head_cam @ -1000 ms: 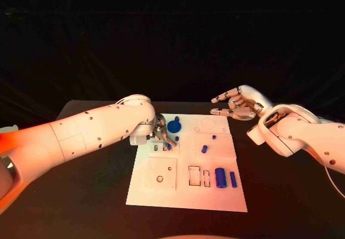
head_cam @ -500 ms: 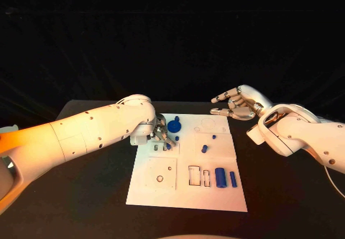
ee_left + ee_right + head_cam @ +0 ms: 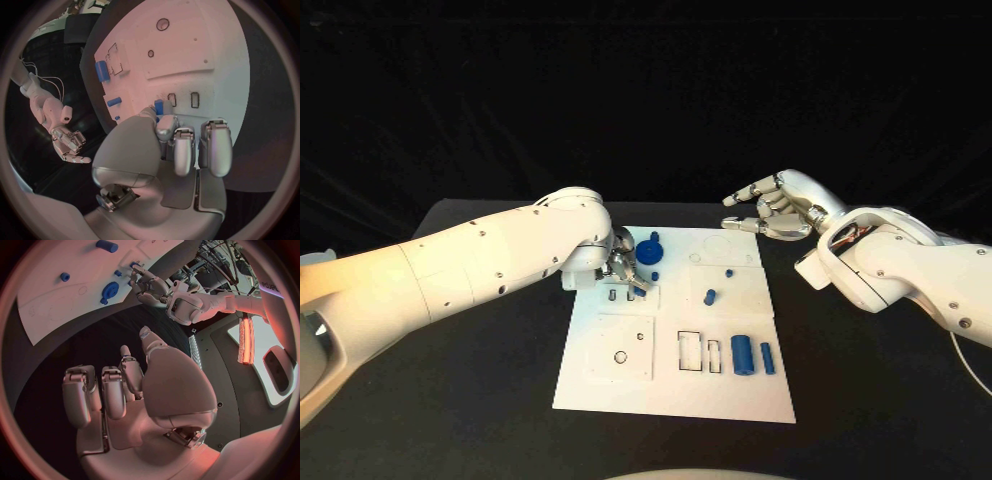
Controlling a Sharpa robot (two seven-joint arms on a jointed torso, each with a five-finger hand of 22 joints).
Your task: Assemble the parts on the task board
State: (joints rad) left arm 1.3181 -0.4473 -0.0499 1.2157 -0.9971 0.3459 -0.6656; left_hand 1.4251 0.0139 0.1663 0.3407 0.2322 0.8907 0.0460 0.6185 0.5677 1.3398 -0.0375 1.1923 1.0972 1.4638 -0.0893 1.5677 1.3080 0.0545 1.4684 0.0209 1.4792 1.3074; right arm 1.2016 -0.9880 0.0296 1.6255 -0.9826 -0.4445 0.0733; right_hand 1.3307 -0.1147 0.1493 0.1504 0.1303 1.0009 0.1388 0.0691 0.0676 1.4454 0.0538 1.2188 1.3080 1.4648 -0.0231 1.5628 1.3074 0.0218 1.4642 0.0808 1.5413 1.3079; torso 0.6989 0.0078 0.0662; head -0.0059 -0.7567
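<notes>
The white task board (image 3: 733, 390) lies in the middle of the black table. My left hand (image 3: 626, 266) hovers low over its far left part and pinches a small blue part (image 3: 159, 107) between thumb and finger, right beside two small slots (image 3: 195, 99). A round blue part (image 3: 648, 254) stands just beyond the hand. A short blue peg (image 3: 711, 297) and a tiny blue stud (image 3: 728, 273) sit mid-board. Two blue cylinders (image 3: 741, 355) lie near the right edge. My right hand (image 3: 776, 205) is raised past the board's far right corner, fingers apart and holding nothing.
The board carries outlined recesses: a square plate with a small hole (image 3: 620, 357) at the near left and narrow rectangular slots (image 3: 691, 351) beside the cylinders. Bare black table (image 3: 877, 400) runs along both sides of the board.
My left hand's fingertips have shifted very slightly over the small slots. The right hand and the loose parts are where they were.
</notes>
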